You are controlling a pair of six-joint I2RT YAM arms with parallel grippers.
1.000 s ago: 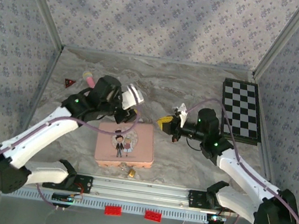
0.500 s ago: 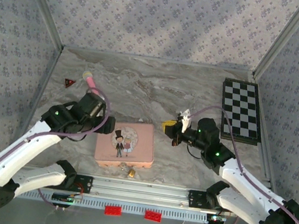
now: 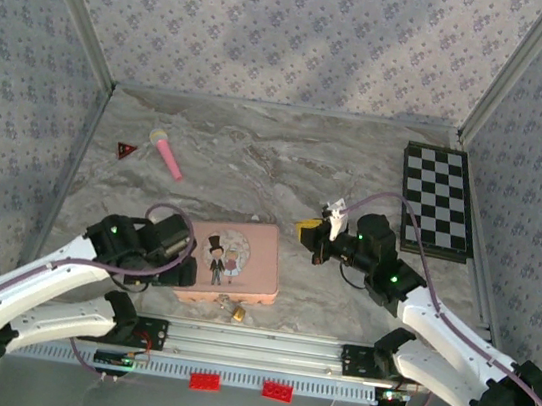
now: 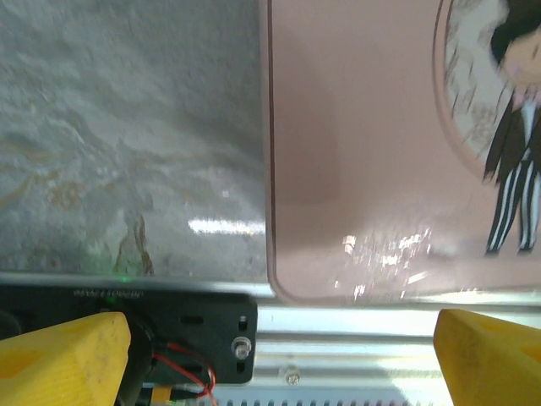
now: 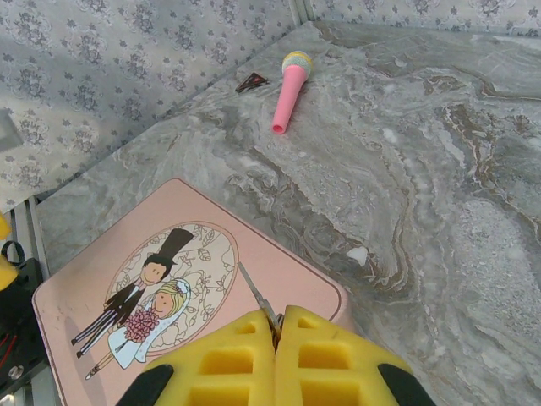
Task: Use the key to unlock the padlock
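Currently, left end effector (image 4: 275,359) stands wide at the tin's (image 3: 257,247) 9 o'clock edge — right end effector (image 5: 277,326) clamps the key (image 5: 256,300); padlock (image 3: 236,310) at tin's 6 o'clock.

Tiny brass-gold padlock (image 3: 236,311), low in the centre of the top view, lying just below the lower edge of the pink tin (image 3: 254,251); too small to tell how the shackle stands. Thin silvery key (image 5: 258,300), bottom centre of the right wrist view, pinched between the pressed-together yellow fingers of the right gripper (image 5: 277,326), blade slanting up and left over the tin's lid, head hidden.
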